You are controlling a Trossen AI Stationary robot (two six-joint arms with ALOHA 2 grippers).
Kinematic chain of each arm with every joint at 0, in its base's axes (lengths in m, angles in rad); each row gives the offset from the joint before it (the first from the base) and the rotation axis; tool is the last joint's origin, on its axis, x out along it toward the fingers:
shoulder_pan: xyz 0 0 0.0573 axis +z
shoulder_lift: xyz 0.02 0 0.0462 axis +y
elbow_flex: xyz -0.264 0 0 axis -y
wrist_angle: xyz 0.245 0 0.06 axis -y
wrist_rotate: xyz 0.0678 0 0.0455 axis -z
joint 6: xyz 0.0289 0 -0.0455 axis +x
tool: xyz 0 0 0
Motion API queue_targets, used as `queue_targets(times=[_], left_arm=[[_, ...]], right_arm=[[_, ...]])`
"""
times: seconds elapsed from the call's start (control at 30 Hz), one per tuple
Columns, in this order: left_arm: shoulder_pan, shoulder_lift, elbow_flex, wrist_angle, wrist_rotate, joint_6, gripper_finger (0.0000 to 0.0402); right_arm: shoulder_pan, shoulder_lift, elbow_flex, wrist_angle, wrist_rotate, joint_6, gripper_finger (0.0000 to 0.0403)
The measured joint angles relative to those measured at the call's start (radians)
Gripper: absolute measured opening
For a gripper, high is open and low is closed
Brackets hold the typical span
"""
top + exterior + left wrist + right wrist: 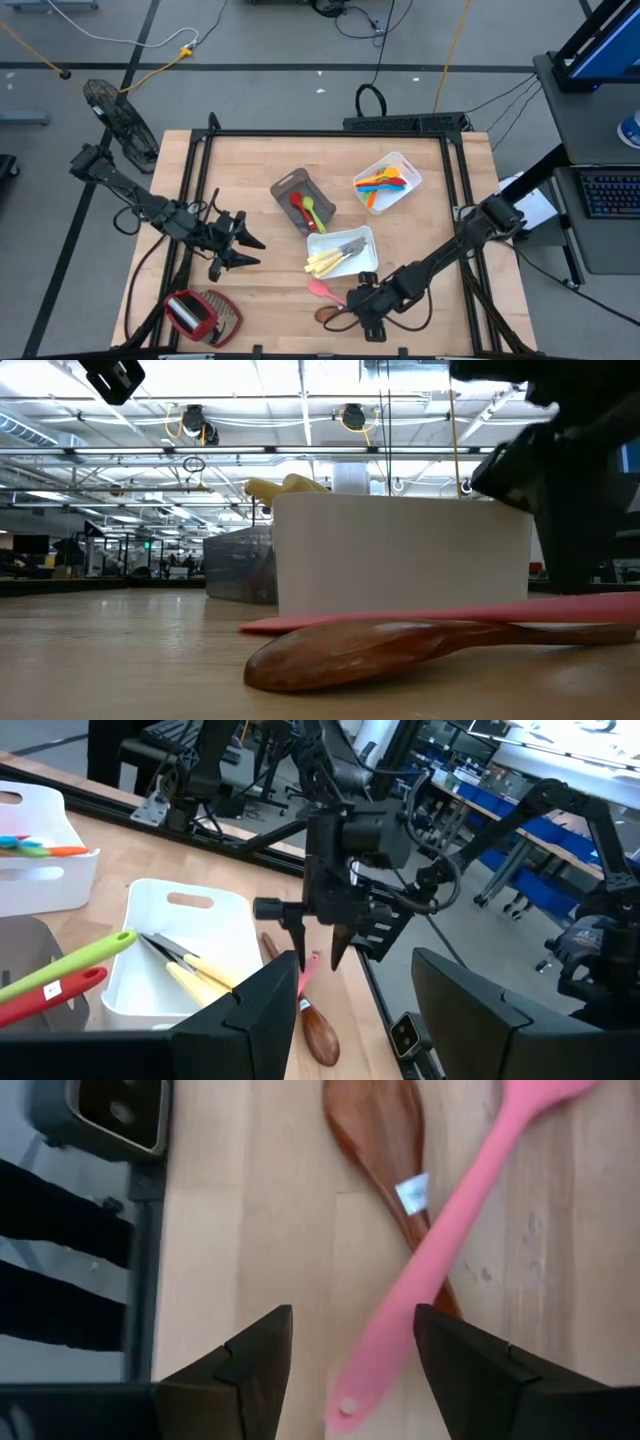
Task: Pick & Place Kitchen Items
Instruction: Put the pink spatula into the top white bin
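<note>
Pink spatula (420, 1275) lying crossed over brown wooden spoon (385, 1155) on the table (260, 160) near its front edge, just beside white tray of pale-handled knives (340, 255). Right hand (368, 312) poised directly above the pair, fingers (250, 1370) half apart and holding nothing. Left hand (240, 245) parked well off toward the table's left side, fingers (250, 1020) likewise apart and empty, beside red-and-mesh gadget (200, 315).

Judged as the step in hand: taking the pink spatula, topmost of the two still loose on the table. Best done by straddling the handle across its width, away from the crossing point, so as not to pinch the wooden spoon beneath. Lower straight down until the fingertips nearly brush the wood, then close firmly; thin, flat plastic likely to slip or pivot if caught off-centre. Lift vertically to clear the spoon before swinging away. Risk: dragging the spoon off the front edge, close by.

Elsewhere on the table: grey bin (300, 190) with red and green utensils (305, 208), further white tray (390, 180) with blue, orange and yellow pieces. Sorting apparently well along.
</note>
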Motion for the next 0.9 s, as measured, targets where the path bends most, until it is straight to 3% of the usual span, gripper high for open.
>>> queue_targets(times=[0.63, 0.9], left_arm=[[0.0, 0.0, 0.0, -0.002, -0.001, 0.005, 0.0202], [0.0, 0.0, 0.0, -0.006, -0.001, 0.005, 0.0202]], right_arm=[[-0.026, 0.022, 0.0, 0.001, 0.004, -0.046, 0.0204], [-0.028, 0.034, 0.0, 0.006, -0.003, -0.051, 0.0187]])
